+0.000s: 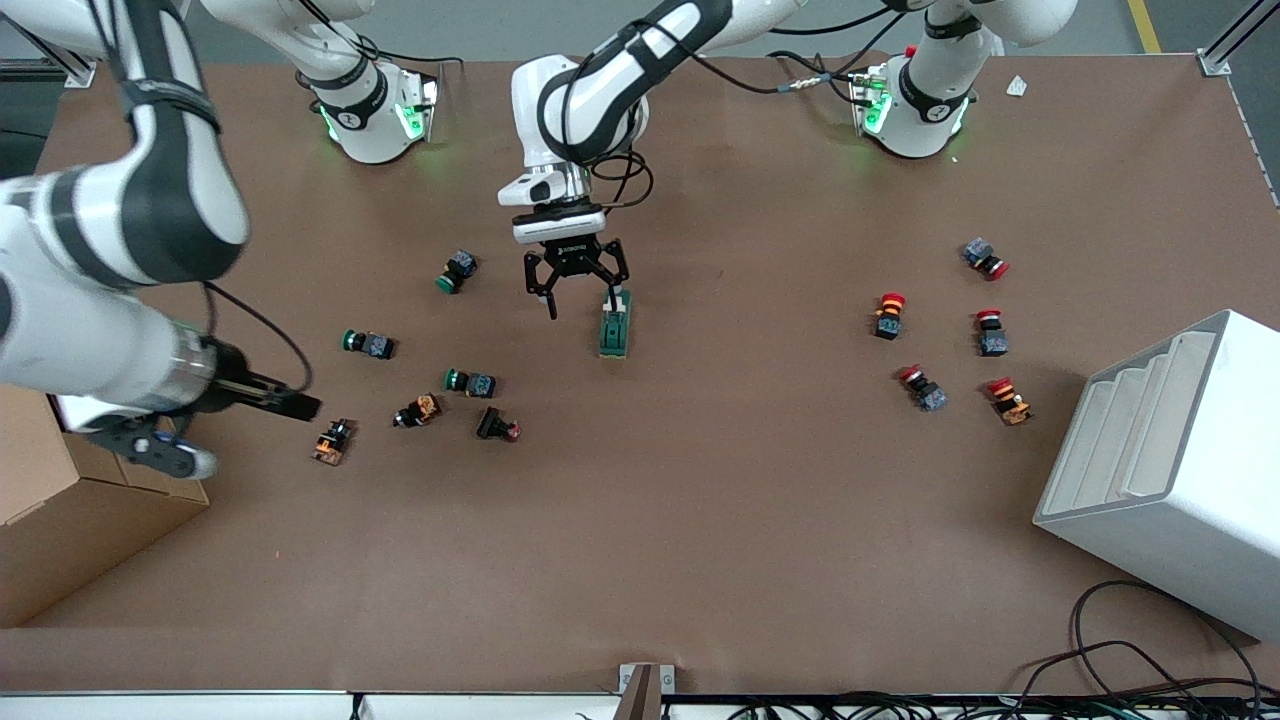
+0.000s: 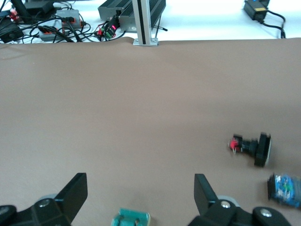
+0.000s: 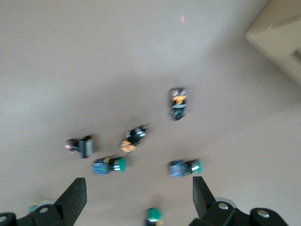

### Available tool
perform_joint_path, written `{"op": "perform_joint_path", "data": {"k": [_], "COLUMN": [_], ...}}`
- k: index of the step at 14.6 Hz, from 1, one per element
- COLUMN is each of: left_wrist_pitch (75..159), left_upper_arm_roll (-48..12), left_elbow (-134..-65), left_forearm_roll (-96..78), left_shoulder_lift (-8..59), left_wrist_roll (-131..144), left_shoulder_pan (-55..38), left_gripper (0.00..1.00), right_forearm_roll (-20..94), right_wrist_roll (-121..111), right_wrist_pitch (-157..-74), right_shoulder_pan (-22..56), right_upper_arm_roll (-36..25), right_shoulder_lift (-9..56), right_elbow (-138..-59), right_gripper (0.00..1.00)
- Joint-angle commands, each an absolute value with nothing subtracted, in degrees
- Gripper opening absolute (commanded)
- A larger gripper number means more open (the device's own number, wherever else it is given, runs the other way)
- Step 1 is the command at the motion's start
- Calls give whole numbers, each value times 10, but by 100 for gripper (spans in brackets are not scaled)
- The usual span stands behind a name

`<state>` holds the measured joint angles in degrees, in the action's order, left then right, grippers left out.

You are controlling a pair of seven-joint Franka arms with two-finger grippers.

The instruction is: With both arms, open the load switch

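The load switch (image 1: 615, 328), a dark green block with a white tab at its end toward the robots' bases, lies flat at mid-table. My left gripper (image 1: 580, 300) hangs open well above that tab end. In the left wrist view the switch (image 2: 131, 219) shows low between the wide-open fingers of the left gripper (image 2: 139, 183). My right gripper (image 1: 298, 404) hovers open over the push buttons toward the right arm's end of the table. Nothing sits between the fingers of the right gripper (image 3: 138, 184).
Several green-capped and dark push buttons (image 1: 470, 381) lie scattered beside the switch, toward the right arm's end. Several red push buttons (image 1: 888, 315) lie toward the left arm's end, by a white stepped bin (image 1: 1170, 470). A cardboard box (image 1: 60, 510) stands beneath the right arm.
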<state>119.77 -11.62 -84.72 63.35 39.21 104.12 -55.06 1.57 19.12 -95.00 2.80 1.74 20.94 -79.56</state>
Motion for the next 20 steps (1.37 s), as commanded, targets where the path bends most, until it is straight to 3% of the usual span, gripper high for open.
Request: {"op": "perform_joint_path", "data": {"k": [1,4,14,17,20], "left_wrist_pitch": [1220,1223,1209,1162,1045], "left_upper_arm_roll": [-121,-120,-122,-120,-115], "left_elbow": [-819,-788,-788,-794,-800], "left_forearm_roll": [551,441,158,41,-13], "left_shoulder_lift": [363,334,212,167,111], "left_wrist_roll": [955,842,531,420,275], "left_shoulder_pan": [-508,-465,-292,-225,-158], "left_gripper": [100,100,100,100,100], "right_forearm_roll": [2,1,-20,-19,-19], "right_wrist_roll": [65,18,20,20,19], "right_wrist_pitch": [-955,-947,-895,-881,-873], "right_shoulder_pan": [38,26,-1,-14,-15], "right_upper_arm_roll": [-37,-54,-44,-24,-19], "right_shoulder_lift": [164,143,63,49,40], "right_elbow": [-832,-831,-830,-834,-834], "right_gripper": [100,100,100,100,100]}}
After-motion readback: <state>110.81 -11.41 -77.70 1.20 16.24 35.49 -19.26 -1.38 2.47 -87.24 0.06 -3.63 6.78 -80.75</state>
